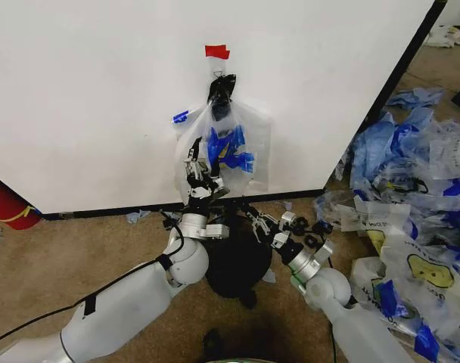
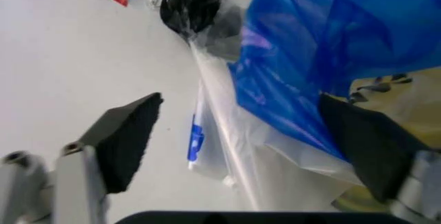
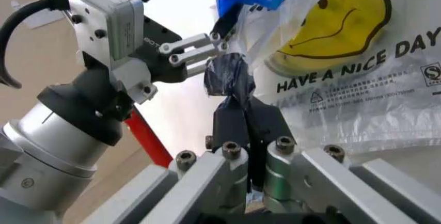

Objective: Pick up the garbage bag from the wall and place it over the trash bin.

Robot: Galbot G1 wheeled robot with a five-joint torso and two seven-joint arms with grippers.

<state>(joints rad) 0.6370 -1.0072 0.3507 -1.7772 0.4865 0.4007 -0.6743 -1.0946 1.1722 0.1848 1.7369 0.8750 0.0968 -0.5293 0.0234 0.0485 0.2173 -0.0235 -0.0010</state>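
Sitting nearest, low on the floor between both arms: trash bin [image 1: 237,265]. Just beyond, resting at its right rim with fingers pressed together: right gripper [image 1: 254,219]. Farther, reaching with fingers spread around the lower left edge: left gripper [image 1: 198,172]. Hanging on the far wall [image 1: 86,91]: garbage bag [image 1: 241,132].

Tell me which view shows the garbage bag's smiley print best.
The right wrist view: the garbage bag's yellow smiley face and its lettering read clearly there. The head view shows the whole bag hanging on the wall, its print masked by blue strips. The left wrist view shows blue plastic and only a yellow edge.
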